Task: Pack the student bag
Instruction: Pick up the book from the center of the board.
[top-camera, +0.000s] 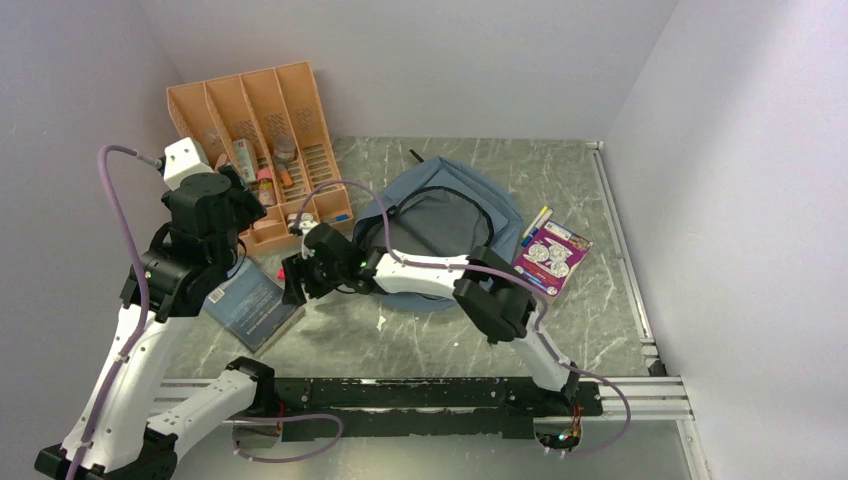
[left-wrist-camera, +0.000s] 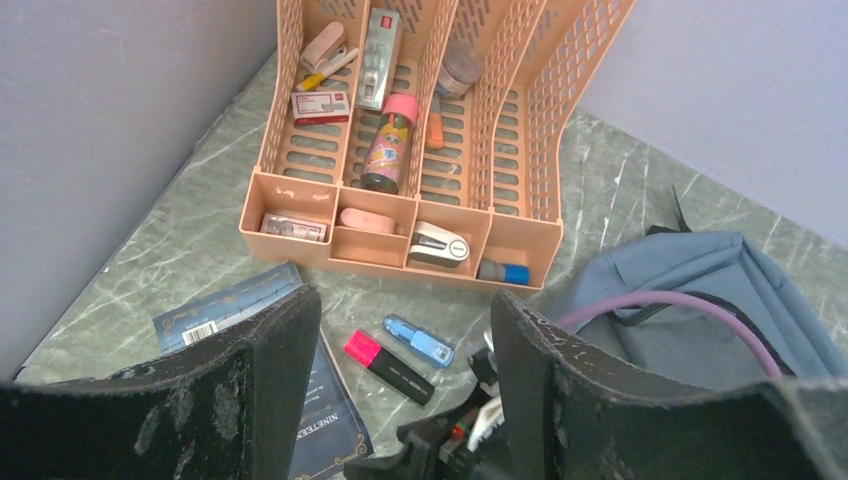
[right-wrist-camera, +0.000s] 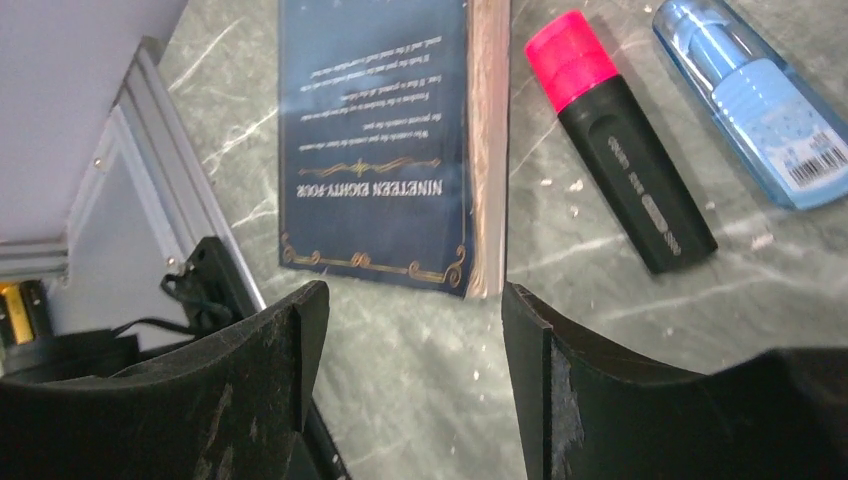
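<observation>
The student bag (top-camera: 440, 215), grey-blue with black straps, lies on the table's middle back; it also shows in the left wrist view (left-wrist-camera: 700, 290). A dark blue book (top-camera: 250, 305) (right-wrist-camera: 375, 140) lies at the front left. A pink-and-black highlighter (left-wrist-camera: 390, 365) (right-wrist-camera: 620, 150) and a blue clear-capped item (left-wrist-camera: 420, 340) (right-wrist-camera: 760, 100) lie beside it. My right gripper (top-camera: 298, 280) (right-wrist-camera: 410, 295) is open and empty, low over bare table by the book's corner. My left gripper (top-camera: 243, 205) (left-wrist-camera: 405, 300) is open and empty, held high above the book and highlighter.
An orange slotted organizer (top-camera: 260, 130) (left-wrist-camera: 500, 150) stands at the back left with a stapler, glue bottle and small boxes. A purple patterned pack (top-camera: 552, 255) and pens (top-camera: 537, 222) lie right of the bag. Walls close in on the left, back and right.
</observation>
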